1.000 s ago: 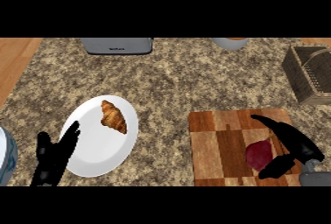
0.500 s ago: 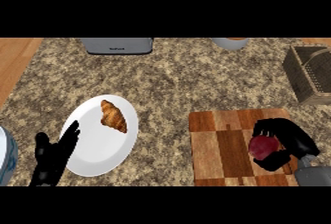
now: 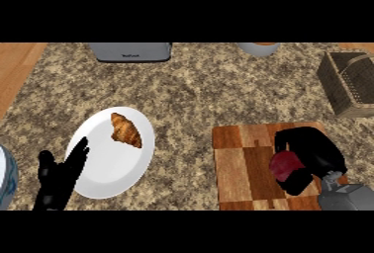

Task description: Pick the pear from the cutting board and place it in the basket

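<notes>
Since the earlier frames, the right hand [image 3: 310,158] is being seen closed further down over the pear [image 3: 286,165]: its fingers, stretched out across the board a second ago, are now being curled round the dark red fruit, which is being partly hidden beneath the black palm. The pear is still being kept on the wooden cutting board [image 3: 241,163], in the lower right of the frame, with only its left side being shown between fingers and thumb. Whether it is being lifted off the wood cannot be told.

The left hand [image 3: 60,178] is being held open at the lower left, fingers straight and pointing upward, its tips being overlapped with the rim of the white plate [image 3: 102,173]; it is being kept where it was. A croissant [image 3: 125,130] is being carried on the upper part of that plate.

The wicker basket [image 3: 350,84] is being shown at the right edge, above the board and well apart from the pear. A grey toaster [image 3: 131,51] is being cut off by the top edge at upper left, on the speckled stone counter [image 3: 211,94].
</notes>
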`<state>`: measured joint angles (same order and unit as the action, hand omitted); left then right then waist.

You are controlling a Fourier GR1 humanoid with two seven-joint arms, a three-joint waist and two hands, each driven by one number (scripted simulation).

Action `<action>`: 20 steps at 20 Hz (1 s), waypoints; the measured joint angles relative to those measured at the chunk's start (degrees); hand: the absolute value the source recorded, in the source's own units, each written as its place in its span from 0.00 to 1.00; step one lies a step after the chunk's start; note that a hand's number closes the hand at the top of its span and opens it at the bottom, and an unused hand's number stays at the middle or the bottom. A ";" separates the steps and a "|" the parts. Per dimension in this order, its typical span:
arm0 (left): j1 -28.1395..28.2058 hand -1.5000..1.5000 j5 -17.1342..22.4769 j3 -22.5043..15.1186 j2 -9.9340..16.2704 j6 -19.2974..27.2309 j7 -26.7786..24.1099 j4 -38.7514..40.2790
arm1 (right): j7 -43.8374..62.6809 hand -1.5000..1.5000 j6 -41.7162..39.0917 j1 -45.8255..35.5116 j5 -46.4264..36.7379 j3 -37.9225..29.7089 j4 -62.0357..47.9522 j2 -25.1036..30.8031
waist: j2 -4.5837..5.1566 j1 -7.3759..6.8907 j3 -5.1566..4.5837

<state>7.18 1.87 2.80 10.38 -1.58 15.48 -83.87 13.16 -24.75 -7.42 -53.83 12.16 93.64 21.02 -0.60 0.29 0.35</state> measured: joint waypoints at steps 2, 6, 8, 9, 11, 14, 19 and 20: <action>-0.42 0.50 0.27 0.33 0.30 -0.45 0.72 0.29 | 2.87 1.00 -1.26 0.41 -1.40 1.03 4.62 -0.49 | 0.03 0.04 0.03; -0.15 0.50 -0.42 0.14 -0.17 0.18 0.64 -0.03 | 7.87 1.00 -2.65 -1.23 1.15 -1.81 12.21 -4.42 | 0.05 0.21 0.06; 0.29 0.50 -0.48 0.22 -0.14 0.25 0.55 -0.27 | 9.55 1.00 -0.38 -1.81 5.53 -4.70 15.17 -9.85 | -0.06 0.61 0.10; 0.43 0.50 -0.53 0.25 -0.27 0.52 0.80 -0.52 | 10.07 1.00 0.73 -2.35 7.84 -6.46 16.73 -12.06 | -0.09 0.74 0.11; 0.67 0.50 -0.33 0.38 -0.18 0.22 0.51 -0.56 | 11.73 1.00 2.56 -4.15 11.67 -9.96 20.42 -15.41 | -0.13 0.91 0.07; 0.79 0.50 -0.16 0.59 0.02 -0.18 0.05 -0.49 | 16.58 1.00 2.47 -8.94 16.41 -15.56 26.38 -17.09 | -0.14 0.88 0.00; 0.51 0.50 -0.45 0.27 -0.23 -0.20 0.49 -0.67 | 29.23 1.00 -0.63 -21.03 23.05 -25.32 30.92 -14.58 | -0.05 0.49 -0.08; 0.58 0.50 -0.60 0.20 -0.32 -0.17 0.18 -0.61 | 31.11 1.00 -1.61 -23.43 24.65 -27.81 30.80 -12.80 | -0.06 0.50 -0.06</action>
<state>7.76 1.27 3.01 10.06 -1.74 15.66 -84.48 44.27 -26.36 -30.85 -29.18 -15.65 124.44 8.22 -0.66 0.79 0.29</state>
